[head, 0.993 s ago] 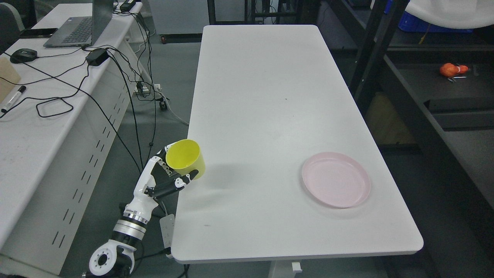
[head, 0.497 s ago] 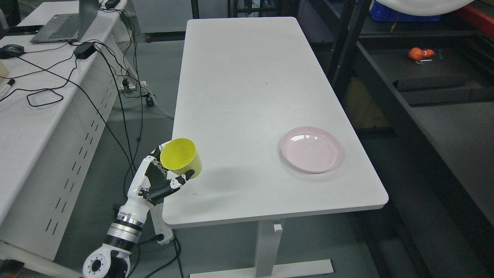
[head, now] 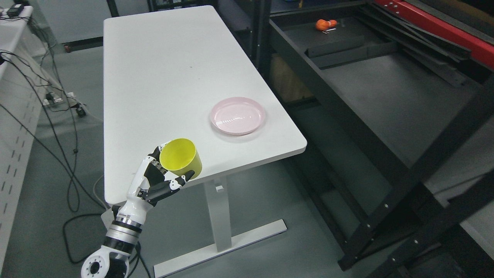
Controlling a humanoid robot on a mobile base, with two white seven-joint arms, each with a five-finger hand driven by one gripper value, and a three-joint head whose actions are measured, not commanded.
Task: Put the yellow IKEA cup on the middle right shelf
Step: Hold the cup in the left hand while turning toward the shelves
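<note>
The white counter carries a pink plate, holding nothing, near its right edge by the near right corner. The yellow cup, its visible inside bare, is gripped in the left hand above the counter's near edge.

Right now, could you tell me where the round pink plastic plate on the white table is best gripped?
Grip the round pink plastic plate at its raised rim, pinching over the edge nearest the white table's right side. It lies flat and shallow, so only the rim gives fingers purchase, and that side looks clear.
</note>
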